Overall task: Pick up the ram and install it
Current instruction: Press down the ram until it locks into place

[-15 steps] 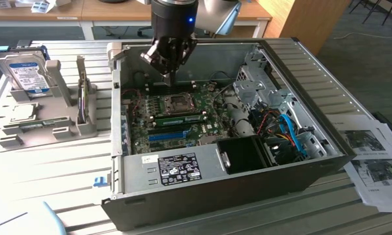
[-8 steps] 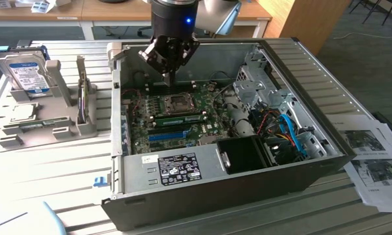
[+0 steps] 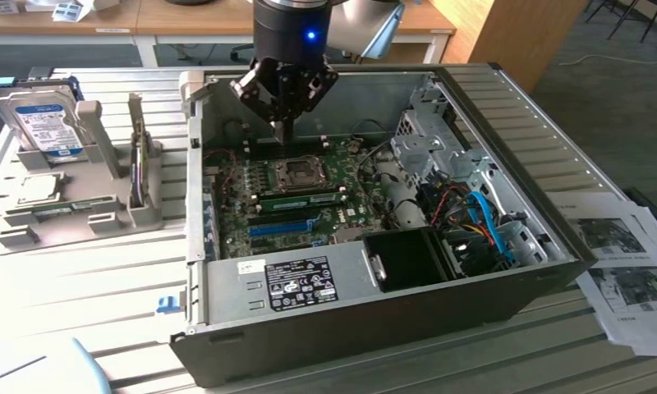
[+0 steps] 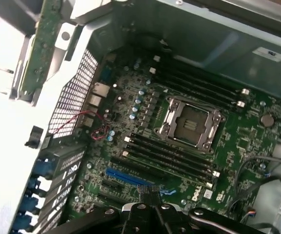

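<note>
My gripper (image 3: 282,130) hangs shut over the open computer case (image 3: 526,139), its tips just above the motherboard (image 3: 306,205) behind the CPU socket (image 3: 299,172). Nothing is between the fingers. In the wrist view the closed gripper (image 4: 152,202) sits over the board below the blue slot (image 4: 130,178), and dark memory slots (image 4: 172,158) run on both sides of the CPU socket (image 4: 189,122). The ram (image 4: 44,46), a long narrow green stick, stands in the grey holder (image 3: 98,209) outside the case, on the exterior view's left, where it shows lengthwise as a low, long stick (image 3: 135,148).
A silver hard drive (image 3: 42,123) with a blue-white label stands in the same holder. Inside the case are a black fan box (image 3: 416,258), coloured cables (image 3: 476,222) and a metal drive cage (image 3: 427,131). Printed sheets (image 3: 624,246) lie on the exterior view's right.
</note>
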Controlling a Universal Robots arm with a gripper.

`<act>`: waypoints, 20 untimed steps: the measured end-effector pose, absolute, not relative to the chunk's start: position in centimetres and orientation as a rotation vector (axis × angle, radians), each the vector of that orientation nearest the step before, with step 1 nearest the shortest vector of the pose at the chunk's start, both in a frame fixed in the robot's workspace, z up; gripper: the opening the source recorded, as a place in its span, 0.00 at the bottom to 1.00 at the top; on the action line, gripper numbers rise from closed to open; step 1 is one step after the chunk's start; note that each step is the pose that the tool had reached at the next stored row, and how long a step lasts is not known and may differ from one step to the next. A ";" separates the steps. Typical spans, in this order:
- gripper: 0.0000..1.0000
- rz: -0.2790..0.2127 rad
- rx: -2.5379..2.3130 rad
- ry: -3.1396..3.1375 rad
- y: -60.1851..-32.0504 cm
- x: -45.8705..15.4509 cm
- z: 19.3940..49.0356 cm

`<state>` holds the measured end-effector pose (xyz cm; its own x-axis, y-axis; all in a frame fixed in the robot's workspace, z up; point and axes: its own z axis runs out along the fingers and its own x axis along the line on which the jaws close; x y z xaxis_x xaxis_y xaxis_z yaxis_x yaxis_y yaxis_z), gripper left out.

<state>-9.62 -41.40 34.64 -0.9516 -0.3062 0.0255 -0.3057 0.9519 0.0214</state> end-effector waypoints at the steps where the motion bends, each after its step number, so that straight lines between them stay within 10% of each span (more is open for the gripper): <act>1: 0.09 -0.027 0.455 -3.080 -41.4 -9.6 34.6; 20: 0.09 -0.033 0.036 -3.115 -41.4 -9.6 34.6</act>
<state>-9.61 -41.40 34.63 -0.9994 -0.0233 0.0256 -0.0227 0.9995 0.0214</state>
